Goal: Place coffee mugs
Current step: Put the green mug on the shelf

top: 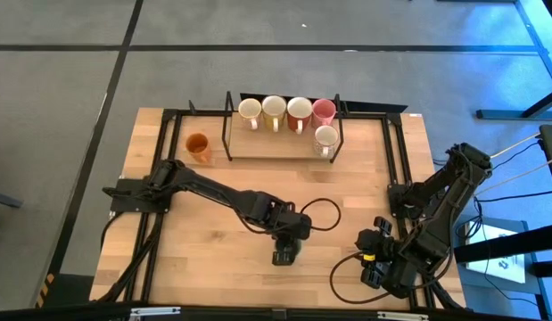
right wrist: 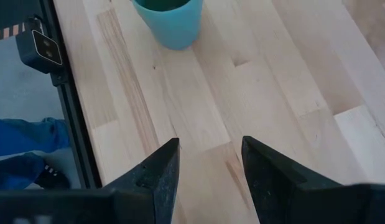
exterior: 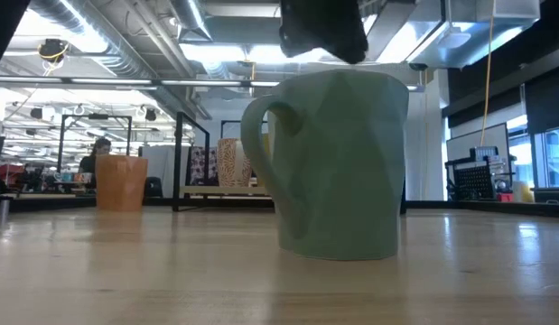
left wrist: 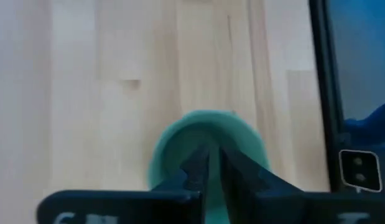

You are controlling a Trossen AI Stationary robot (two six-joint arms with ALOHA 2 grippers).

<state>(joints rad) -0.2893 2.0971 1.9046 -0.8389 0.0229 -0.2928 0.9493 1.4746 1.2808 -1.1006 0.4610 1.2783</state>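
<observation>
Wooden table (top: 213, 259), seen from above: a black wire rack (top: 282, 147) at the far edge holds five mugs: two cream (top: 250, 111) (top: 275, 108), one dark red w/ white inside (top: 300, 111), one pink (top: 324, 111), plus one white (top: 325, 137) just nearer. An orange mug (top: 198, 146) stands on the table just left of the rack.

Left arm reaches to the table's near-centre; left gripper (left wrist: 210, 167) is over the green mug (exterior: 338, 167), fingers (left wrist: 195, 168) narrow, starting to open, not yet gripping its rim. The mug stands upright on the wood, handle (exterior: 261, 144) to one side.

Right gripper (right wrist: 209, 163) hovers near the near-right corner, fingers wide apart, holding nothing.

Risk (judged): a rim pinch is a thin hold, so the mug may swing or slip when lifted; it may also clip the rack frame or neighbouring mugs on approach.
</observation>
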